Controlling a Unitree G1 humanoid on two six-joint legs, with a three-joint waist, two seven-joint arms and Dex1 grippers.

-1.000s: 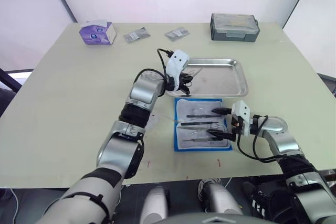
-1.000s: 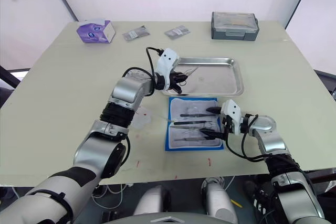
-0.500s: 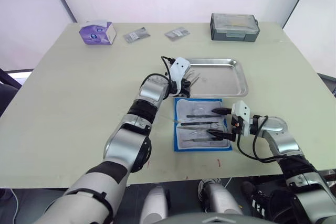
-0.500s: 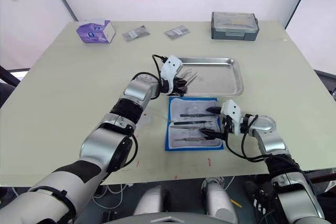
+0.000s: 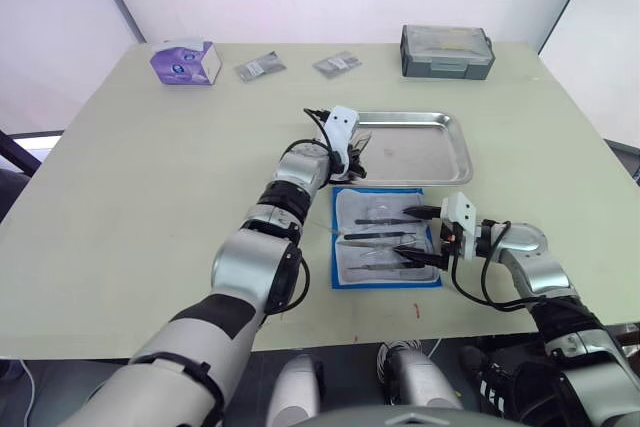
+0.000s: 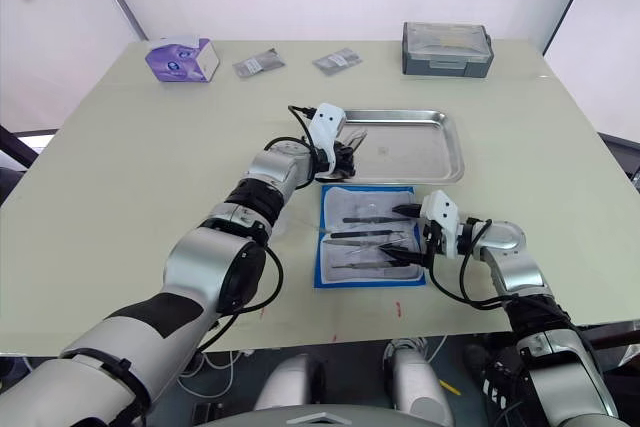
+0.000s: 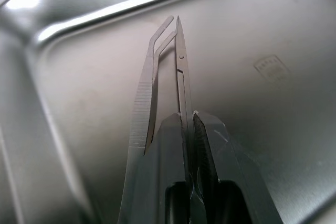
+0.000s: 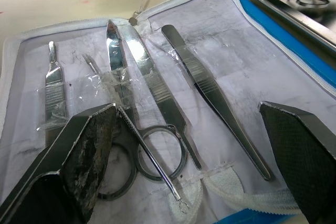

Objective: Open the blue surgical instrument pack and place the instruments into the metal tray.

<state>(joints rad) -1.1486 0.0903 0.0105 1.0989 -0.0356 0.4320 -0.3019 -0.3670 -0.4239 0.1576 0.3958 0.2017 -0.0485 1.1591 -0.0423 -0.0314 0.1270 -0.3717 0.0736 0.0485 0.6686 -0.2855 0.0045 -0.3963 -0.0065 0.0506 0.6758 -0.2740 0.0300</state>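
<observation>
The metal tray (image 7: 273,35) is satin steel, bright at the rim and smooth. The instruments (image 8: 157,98) are brushed steel with ribbed grips. The blue surgical instrument pack (image 8: 273,51) has a translucent, crinkled plastic lining. The counter (image 5: 150,177) looks matt.

A lab-like training room: pale table (image 5: 140,177), white walls, steel tray (image 5: 425,152) and surgical instruments (image 5: 385,237) straight ahead.

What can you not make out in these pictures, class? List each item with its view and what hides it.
- Left gripper fingers: whether they pinch both instruments or one; left wrist view, tools overlap.
- Ring handles of the scissors in the blue surgical instrument pack: partly behind the right gripper finger; right wrist view.
- Stamp on the metal tray: too small; left wrist view.
</observation>
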